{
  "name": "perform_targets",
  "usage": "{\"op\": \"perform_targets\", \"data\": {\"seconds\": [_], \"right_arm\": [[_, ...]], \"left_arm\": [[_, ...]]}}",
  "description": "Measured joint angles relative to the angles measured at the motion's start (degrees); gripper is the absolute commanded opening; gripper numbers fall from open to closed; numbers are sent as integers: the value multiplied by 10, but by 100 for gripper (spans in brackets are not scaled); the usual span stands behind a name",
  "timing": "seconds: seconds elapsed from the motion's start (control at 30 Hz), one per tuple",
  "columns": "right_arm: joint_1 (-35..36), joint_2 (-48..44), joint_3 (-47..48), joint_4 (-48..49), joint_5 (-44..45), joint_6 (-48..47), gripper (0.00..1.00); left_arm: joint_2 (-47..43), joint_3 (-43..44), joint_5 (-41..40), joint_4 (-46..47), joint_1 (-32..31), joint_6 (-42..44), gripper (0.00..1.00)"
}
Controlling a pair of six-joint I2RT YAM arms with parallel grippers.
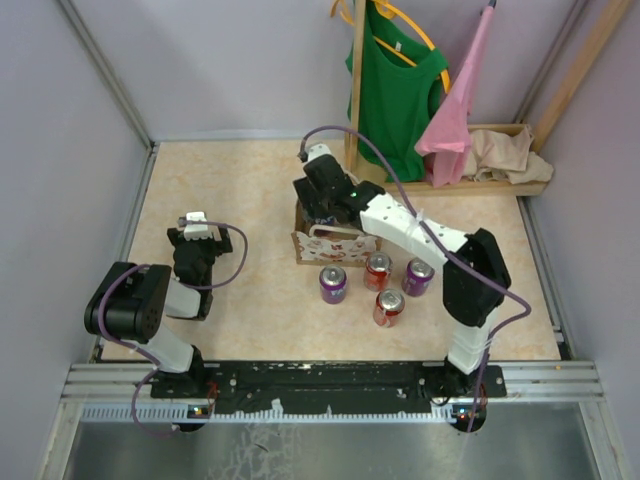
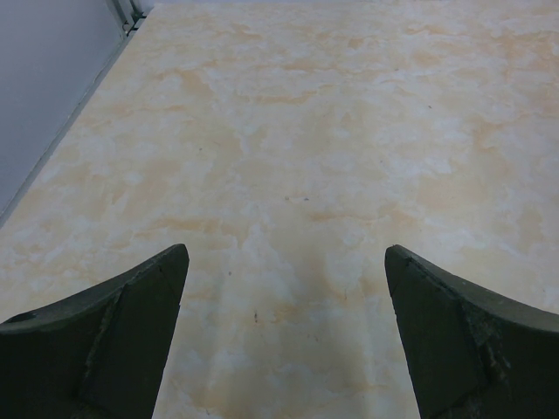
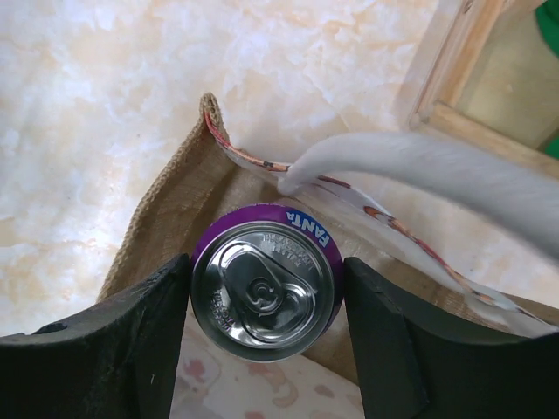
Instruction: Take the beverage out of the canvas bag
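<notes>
Clamping onto the purple can [image 3: 262, 292] with the right gripper [image 3: 266, 301], fingers pressed to both sides, upright inside the canvas bag [image 3: 148, 218] mid-way across the desk [image 1: 250, 180]. Spread wide, gripping nothing, at the left gripper [image 2: 286, 288]. Just in front of the bag, four cans [image 1: 333, 284].

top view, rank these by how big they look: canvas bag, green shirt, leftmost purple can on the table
1. green shirt, largest by far
2. canvas bag, partly covered by the right arm
3. leftmost purple can, smallest
The shirt hangs raised, maybe nearer the camera, which may inflate it.
</notes>
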Motion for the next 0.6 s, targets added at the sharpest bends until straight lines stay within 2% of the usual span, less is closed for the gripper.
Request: {"op": "perform_targets", "data": {"seconds": [0.6], "right_arm": [[16, -145, 67, -92, 55, -20, 0]], "left_arm": [[0, 0, 0, 0, 0, 0, 100]]}}
